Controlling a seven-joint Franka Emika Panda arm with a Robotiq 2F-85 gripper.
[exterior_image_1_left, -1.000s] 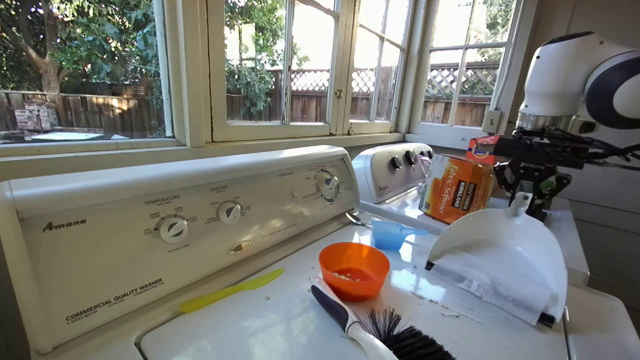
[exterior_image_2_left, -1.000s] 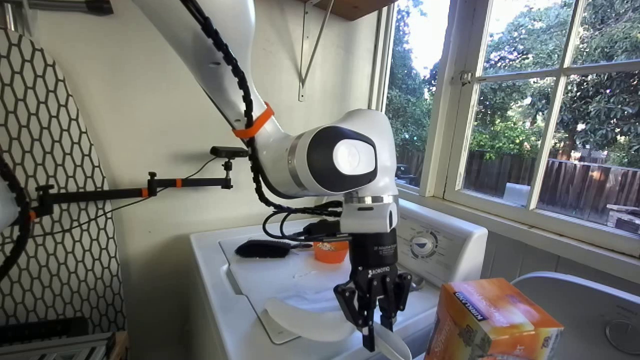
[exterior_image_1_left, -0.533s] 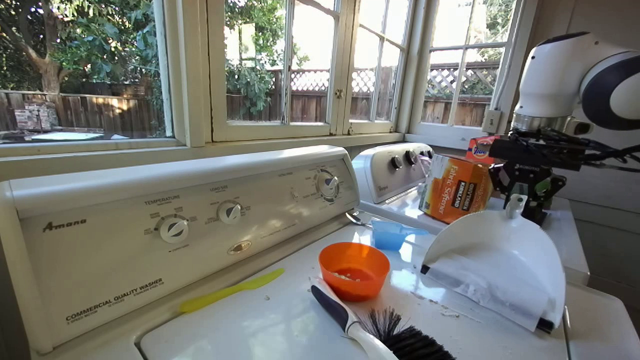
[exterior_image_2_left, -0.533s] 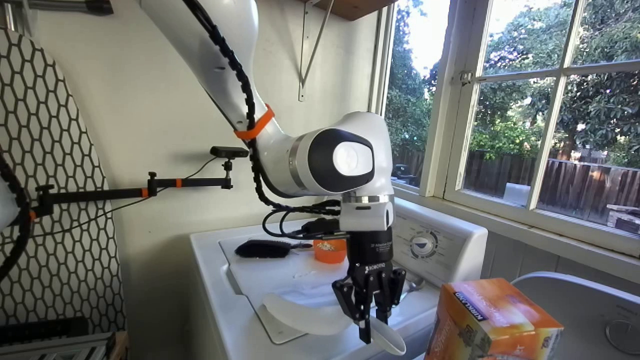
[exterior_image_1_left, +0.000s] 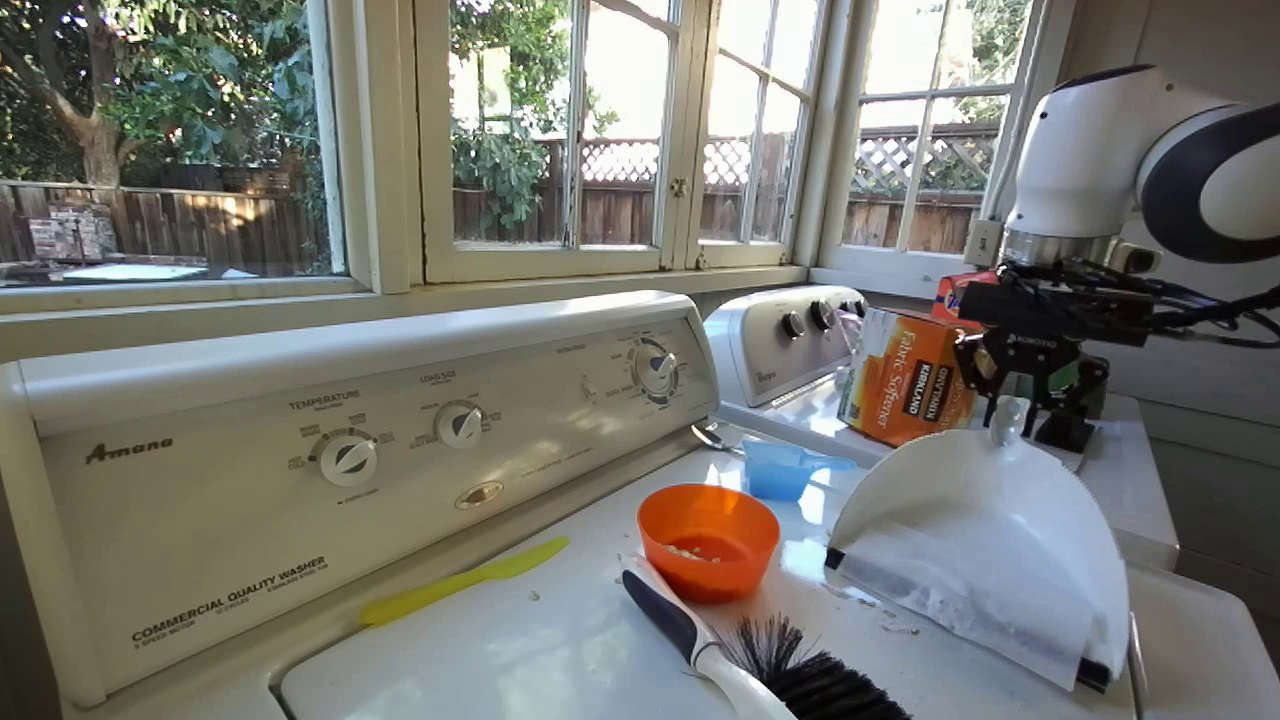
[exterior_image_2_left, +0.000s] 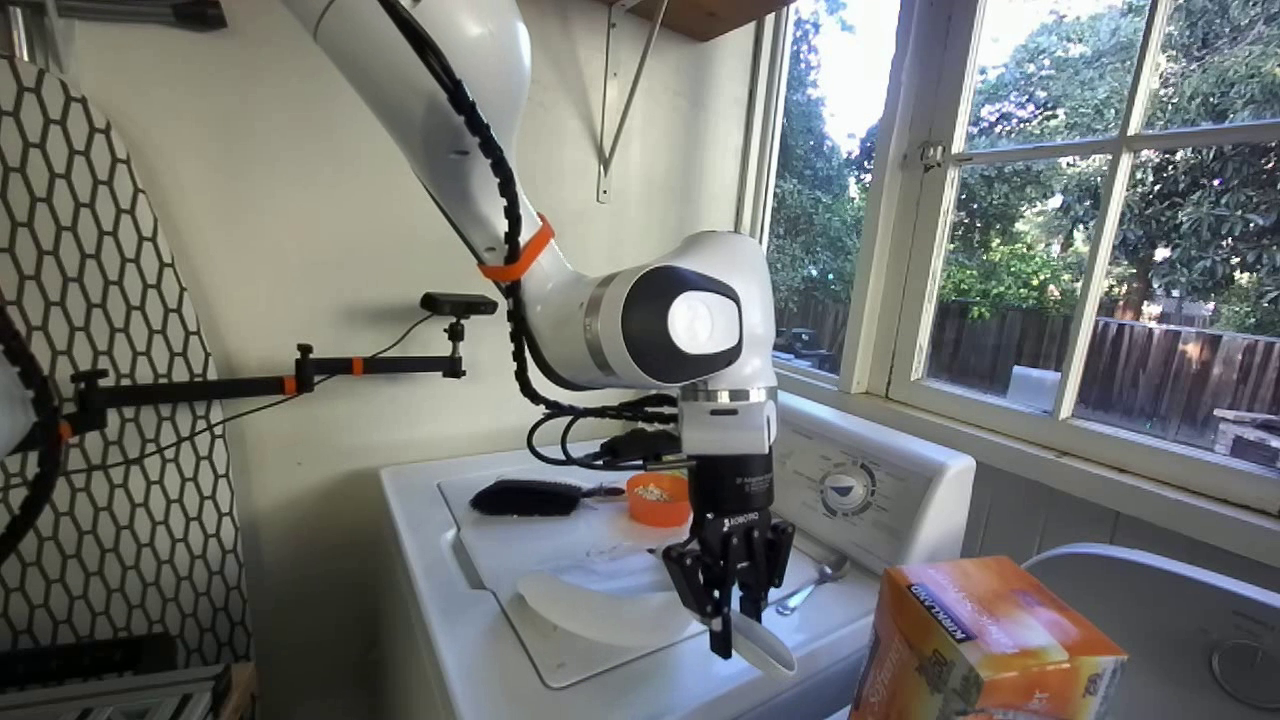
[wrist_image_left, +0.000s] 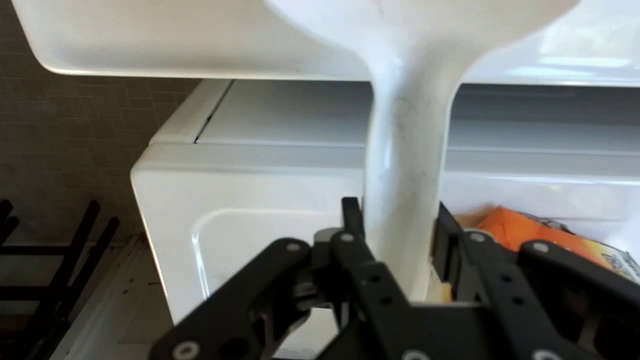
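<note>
My gripper is shut on the handle of a white dustpan; a finger lies on each side of the handle. In an exterior view the dustpan tilts down, with its lip near the white washer lid and crumbs just beside it. In an exterior view the gripper points down, with the handle end sticking out past the fingers. An orange bowl with pale bits inside and a brush with black bristles lie on the lid.
A blue scoop, a spoon and a yellow-green plastic knife lie on the washer. An orange fabric softener box and a red Tide box stand on the neighbouring machine, near the gripper. The washer's control panel rises at the back.
The gripper has carried the dustpan farther over the washer lid, toward the bowl and crumbs. The spoon now shows more fully behind the gripper. The bowl and brush have not moved.
</note>
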